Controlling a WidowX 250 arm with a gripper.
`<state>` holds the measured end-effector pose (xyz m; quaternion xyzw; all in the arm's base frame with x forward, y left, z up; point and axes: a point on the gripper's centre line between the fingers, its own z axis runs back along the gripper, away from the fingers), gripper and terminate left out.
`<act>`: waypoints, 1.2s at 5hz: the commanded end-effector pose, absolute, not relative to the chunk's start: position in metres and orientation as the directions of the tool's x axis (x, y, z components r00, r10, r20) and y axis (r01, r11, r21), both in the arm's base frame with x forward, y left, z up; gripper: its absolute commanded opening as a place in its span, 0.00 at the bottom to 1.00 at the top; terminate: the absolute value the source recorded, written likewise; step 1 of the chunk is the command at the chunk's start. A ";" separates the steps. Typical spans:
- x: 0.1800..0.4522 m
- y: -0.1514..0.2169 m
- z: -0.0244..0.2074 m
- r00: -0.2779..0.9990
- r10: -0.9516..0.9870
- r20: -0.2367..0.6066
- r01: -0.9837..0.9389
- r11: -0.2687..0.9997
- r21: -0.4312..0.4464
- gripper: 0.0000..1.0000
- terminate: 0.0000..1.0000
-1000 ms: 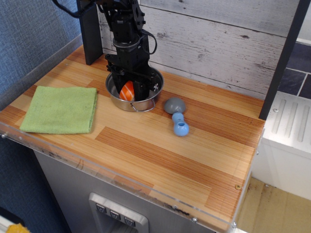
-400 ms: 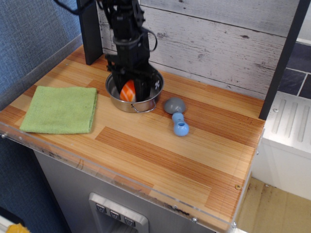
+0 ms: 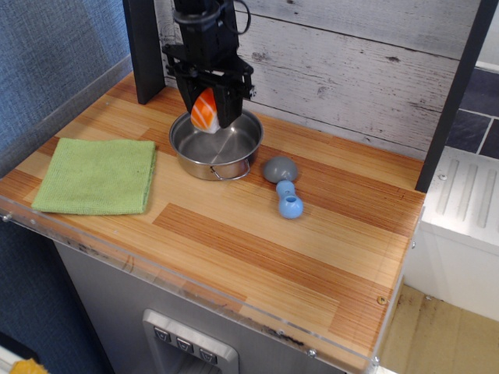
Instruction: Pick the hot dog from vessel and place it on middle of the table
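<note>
The hot dog (image 3: 205, 110), an orange toy with white stripes on a white base, is held between the fingers of my black gripper (image 3: 207, 113). The gripper is shut on it and holds it in the air just above the back rim of the vessel (image 3: 234, 162), a round shiny steel pot with wire loop handles. The pot's inside shows bare steel. The pot stands at the back left of the wooden table (image 3: 257, 241).
A folded green cloth (image 3: 97, 175) lies at the left of the table. A blue-grey dumbbell-shaped toy (image 3: 284, 185) lies just right of the pot. A dark post (image 3: 143, 48) stands behind the pot on the left. A clear plastic strip (image 3: 187, 284) runs along the front edge.
The gripper has risen out of the pot with the hot dog in its fingers. The hot dog was down inside the pot before and now hangs above it. The pot stayed in place.
</note>
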<state>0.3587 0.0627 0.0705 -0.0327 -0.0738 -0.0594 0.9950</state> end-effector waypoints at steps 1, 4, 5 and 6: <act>0.344 0.059 0.140 0.946 -0.127 0.300 0.145 0.989 -0.041 0.00 0.00; 0.286 0.035 0.141 0.937 -0.207 0.282 0.218 0.976 -0.010 0.00 0.00; 0.268 0.030 0.132 0.938 -0.225 0.262 0.235 0.972 -0.004 0.00 0.00; 0.261 0.024 0.114 0.936 -0.254 0.244 0.260 0.966 0.008 0.00 0.00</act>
